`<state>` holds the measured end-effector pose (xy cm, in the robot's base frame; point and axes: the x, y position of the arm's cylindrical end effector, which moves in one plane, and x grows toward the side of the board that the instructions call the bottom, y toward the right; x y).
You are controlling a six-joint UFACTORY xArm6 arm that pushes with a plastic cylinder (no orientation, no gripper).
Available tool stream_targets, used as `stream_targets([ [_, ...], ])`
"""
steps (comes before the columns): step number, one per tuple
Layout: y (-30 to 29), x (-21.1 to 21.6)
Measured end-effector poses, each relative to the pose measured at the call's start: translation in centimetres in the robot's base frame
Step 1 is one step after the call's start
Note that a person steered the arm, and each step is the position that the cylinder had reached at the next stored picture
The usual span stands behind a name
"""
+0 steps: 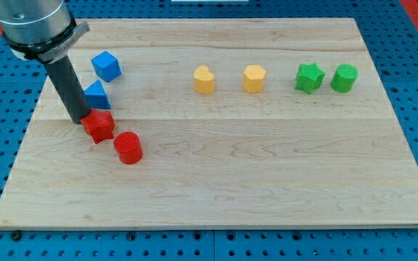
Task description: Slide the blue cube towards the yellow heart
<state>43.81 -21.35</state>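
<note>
While my tip (80, 120) rests at the view's left, touching the red star (99, 126) beside a blue block (97, 95), the blue cube (107, 66) sits above (I carry no gripper, only a rod). Rightward stand the red cylinder (128, 148), yellow heart (205, 80), yellow hexagon (253, 78), green star (309, 77), green cylinder (343, 77).

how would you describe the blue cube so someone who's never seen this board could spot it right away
Start at the wooden board and go to its left end, where two blue blocks sit near the dark rod. The blue cube is the one nearer the view's top, standing apart; the other blue block is lower, beside my tip and the red blocks.
</note>
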Motion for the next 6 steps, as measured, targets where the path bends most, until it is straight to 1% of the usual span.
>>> stream_targets([
  [1,-5.7,-2.7],
  [3,-4.0,-10.3],
  [4,-0.9,-11.9],
  [5,2.9,-11.1],
  [6,4.1,-10.4],
])
